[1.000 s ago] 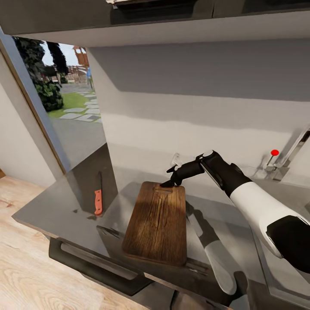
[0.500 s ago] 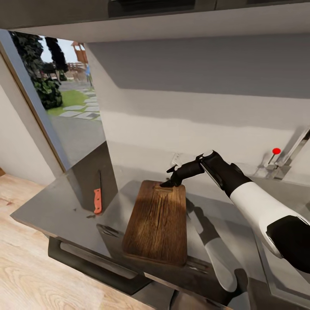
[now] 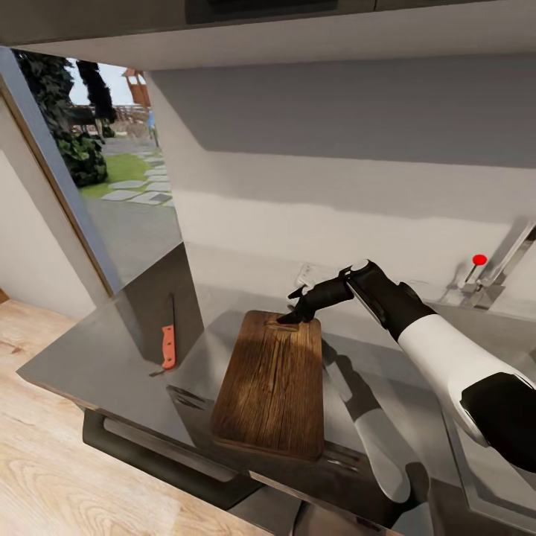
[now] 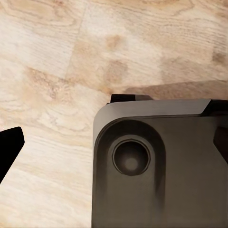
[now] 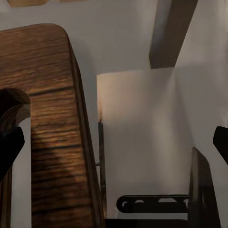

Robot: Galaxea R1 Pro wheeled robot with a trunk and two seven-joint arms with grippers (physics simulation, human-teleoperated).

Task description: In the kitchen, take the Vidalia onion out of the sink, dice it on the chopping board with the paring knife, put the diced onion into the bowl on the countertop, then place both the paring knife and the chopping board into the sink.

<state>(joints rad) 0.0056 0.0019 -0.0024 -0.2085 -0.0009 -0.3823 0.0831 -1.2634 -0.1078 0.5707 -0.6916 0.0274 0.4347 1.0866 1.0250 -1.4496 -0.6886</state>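
On a grey countertop under a wall cabinet, the board lies lengthwise, my right gripper poised at its far, slotted end, I judge to carry it toward the sink. I cannot tell whether that gripper grips. The knife lies well apart leftward; the faucet stands rightward.

Chopping board on the countertop, paring knife left, faucet far right.

No readable text, label, brand, number or sign appears on anything here.
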